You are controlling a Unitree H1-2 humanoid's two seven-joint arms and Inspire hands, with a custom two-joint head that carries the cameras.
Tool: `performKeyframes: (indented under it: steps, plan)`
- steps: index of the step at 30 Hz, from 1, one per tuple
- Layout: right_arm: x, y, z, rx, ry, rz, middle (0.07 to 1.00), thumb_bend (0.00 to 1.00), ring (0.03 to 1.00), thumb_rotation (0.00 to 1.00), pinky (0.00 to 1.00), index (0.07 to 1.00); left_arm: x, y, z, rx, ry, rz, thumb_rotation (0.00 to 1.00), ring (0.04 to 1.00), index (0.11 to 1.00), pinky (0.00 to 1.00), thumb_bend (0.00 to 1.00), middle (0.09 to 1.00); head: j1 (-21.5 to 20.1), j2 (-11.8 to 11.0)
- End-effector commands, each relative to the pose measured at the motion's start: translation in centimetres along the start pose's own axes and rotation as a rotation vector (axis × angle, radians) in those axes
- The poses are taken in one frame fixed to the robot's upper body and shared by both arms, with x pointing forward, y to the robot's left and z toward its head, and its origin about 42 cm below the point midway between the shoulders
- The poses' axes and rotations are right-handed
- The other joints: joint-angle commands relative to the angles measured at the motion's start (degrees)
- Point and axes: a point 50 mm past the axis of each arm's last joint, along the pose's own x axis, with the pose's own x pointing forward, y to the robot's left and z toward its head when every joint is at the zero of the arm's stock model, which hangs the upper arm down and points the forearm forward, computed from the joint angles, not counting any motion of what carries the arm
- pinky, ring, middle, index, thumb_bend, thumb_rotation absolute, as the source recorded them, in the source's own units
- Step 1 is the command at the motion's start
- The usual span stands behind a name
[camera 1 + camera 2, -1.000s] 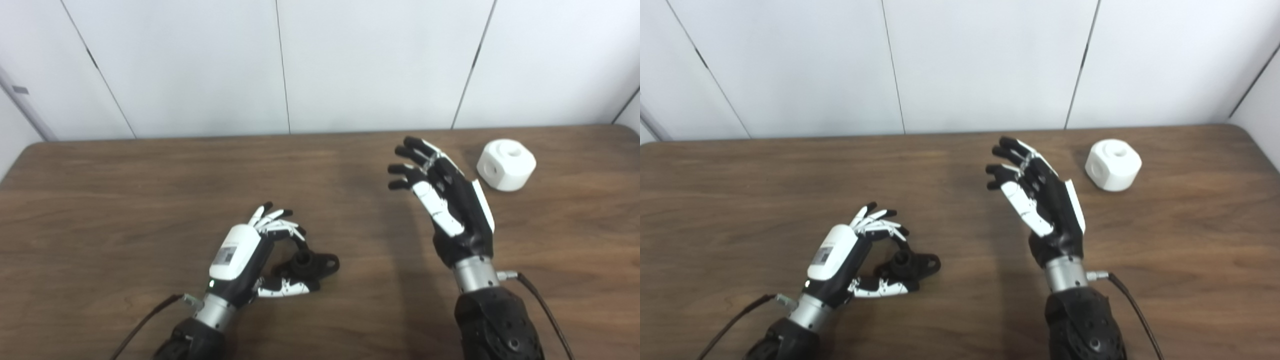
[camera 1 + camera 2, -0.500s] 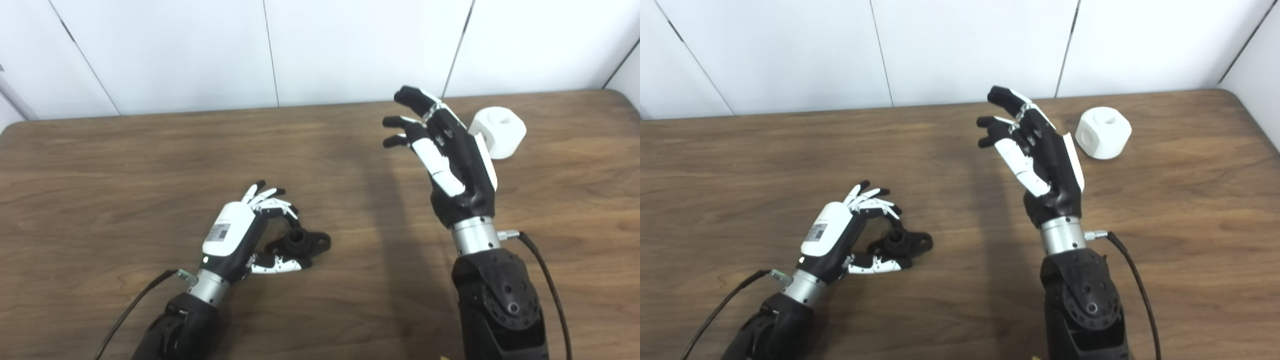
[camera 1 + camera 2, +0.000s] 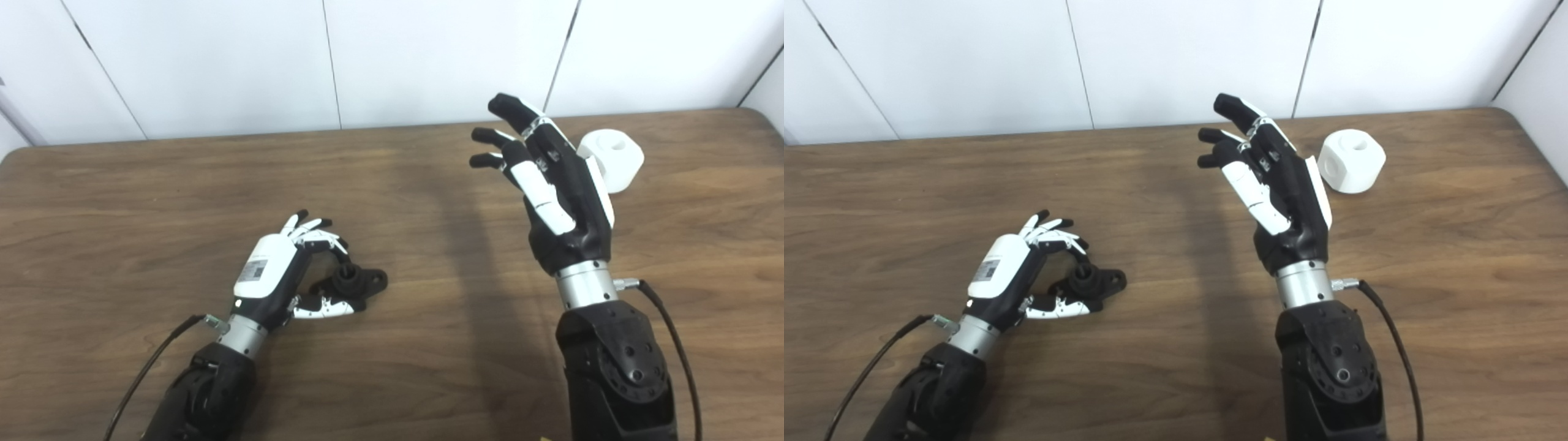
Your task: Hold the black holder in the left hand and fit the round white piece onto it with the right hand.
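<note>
White wall panels (image 3: 441, 55) split by thin dark seams back a brown wood-grain table (image 3: 122, 184) with rounded far corners; both views cut the forearms off at the bottom edge.

From the left eye view, the left hand (image 3: 278, 275) lies low on the table, its glossy white back shell turned up; its fingers (image 3: 309, 229) curl over and its thumb (image 3: 324, 309) reaches under the black holder (image 3: 358, 283), a matte dark part with a short upright stub and a flat lug pierced by a hole; the near end of the holder is hidden behind the hand, and whether the fingers press it or merely cage it cannot be told. The right hand (image 3: 554, 184) is raised, fingers apart and holding nothing; it covers the left edge of the round white piece (image 3: 615, 162), so the gap between them is unreadable here.

From the right eye view, the white piece (image 3: 1352, 160) stands whole on the far right of the table, just beside the right hand (image 3: 1274, 184) but apart from it; it is a smooth chunky block with bevelled facets, a round recess on top and a small hole in one side. The holder (image 3: 1093, 283) rests on the wood inside the left hand (image 3: 1007, 275), well apart from the white piece; a thin cable (image 3: 1387, 343) leaves the right wrist's metal collar.
</note>
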Motion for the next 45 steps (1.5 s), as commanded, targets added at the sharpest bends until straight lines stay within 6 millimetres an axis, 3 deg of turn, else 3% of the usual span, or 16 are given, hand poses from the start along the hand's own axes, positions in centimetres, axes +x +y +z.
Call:
performKeyframes:
  steps: [1, 14, 23, 29, 35, 39, 42, 45]
  plan:
    - [0.2, 0.2, 1.7, -0.003, -0.084, 0.017, 0.841, 0.55, 0.729, 0.51, 0.60, 0.769, -1.9, -1.9, -1.7, -0.006, 0.071, -0.059, 0.05, 0.881, 0.483, 1.00, 0.52, 0.701, -0.1, 0.0]
    - [0.8, -1.5, 2.2, -0.080, -0.118, -0.020, 0.837, 0.58, 0.704, 0.54, 0.61, 0.760, -1.6, -2.4, -1.9, -0.023, 0.065, -0.031, 0.05, 0.877, 0.483, 1.00, 0.52, 0.701, -1.1, -1.6]
    - [2.7, -3.3, 3.4, -0.171, -0.210, -0.088, 0.800, 0.56, 0.717, 0.47, 0.60, 0.739, -1.6, -2.5, -2.6, -0.019, 0.066, -0.039, 0.05, 0.877, 0.483, 1.00, 0.52, 0.700, -3.4, -3.3]
    - [3.5, -4.4, 4.7, -0.289, -0.270, -0.127, 0.781, 0.56, 0.737, 0.39, 0.58, 0.731, -1.7, -2.7, -3.1, -0.020, 0.062, -0.035, 0.05, 0.871, 0.483, 1.00, 0.52, 0.699, -4.3, -4.6]
    - [4.1, -5.7, 6.1, -0.533, -0.359, -0.169, 0.800, 0.60, 0.763, 0.44, 0.59, 0.755, -1.6, -2.9, -3.4, -0.025, 0.063, -0.039, 0.05, 0.868, 0.483, 1.00, 0.52, 0.698, -5.9, -5.8]
    - [4.5, -6.8, 6.7, -0.603, -0.373, -0.200, 0.842, 0.59, 0.833, 0.36, 0.67, 0.773, -1.6, -3.1, -3.4, -0.029, 0.056, -0.035, 0.05, 0.865, 0.483, 1.00, 0.52, 0.696, -6.0, -6.8]
    - [4.8, -7.8, 6.6, -0.658, -0.374, -0.217, 0.870, 0.58, 0.853, 0.28, 0.61, 0.782, -1.6, -3.4, -3.6, -0.027, 0.053, -0.035, 0.05, 0.866, 0.483, 1.00, 0.52, 0.696, -6.4, -7.5]
    - [5.2, -8.8, 6.3, -0.738, -0.361, -0.240, 0.877, 0.61, 0.859, 0.25, 0.66, 0.795, -1.7, -3.5, -3.6, -0.030, 0.056, -0.034, 0.05, 0.866, 0.483, 1.00, 0.52, 0.697, -6.7, -7.8]
